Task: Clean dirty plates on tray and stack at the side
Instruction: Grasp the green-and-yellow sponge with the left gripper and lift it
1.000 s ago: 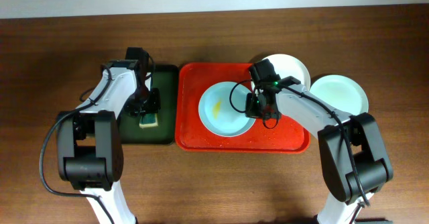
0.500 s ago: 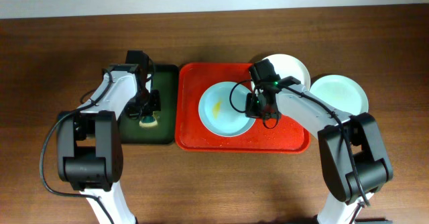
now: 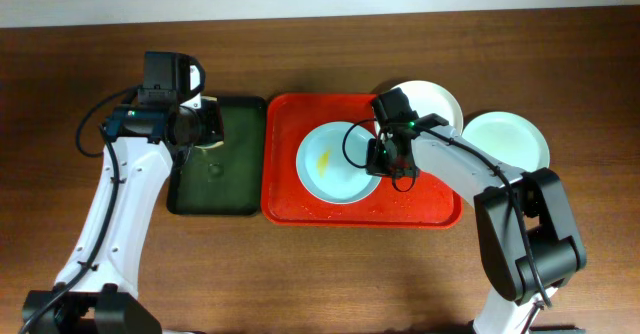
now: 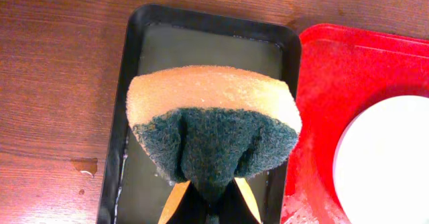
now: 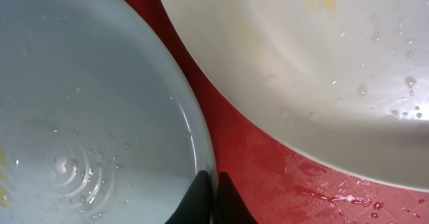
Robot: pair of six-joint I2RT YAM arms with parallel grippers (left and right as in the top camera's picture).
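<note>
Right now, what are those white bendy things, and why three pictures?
Those are two robot arms at a brown wooden table. One picture looks down from above; the other two come from cameras on the arms' wrists. The left hand pinches a yellow sponge with a dark green scrubbing side above the narrow dark green tray. The right hand pinches the rim of the round pale blue plate, smeared yellow, on the big red plastic tray. A round white plate sits at the tray's far corner; a round mint green plate lies on the table beside it.
</note>
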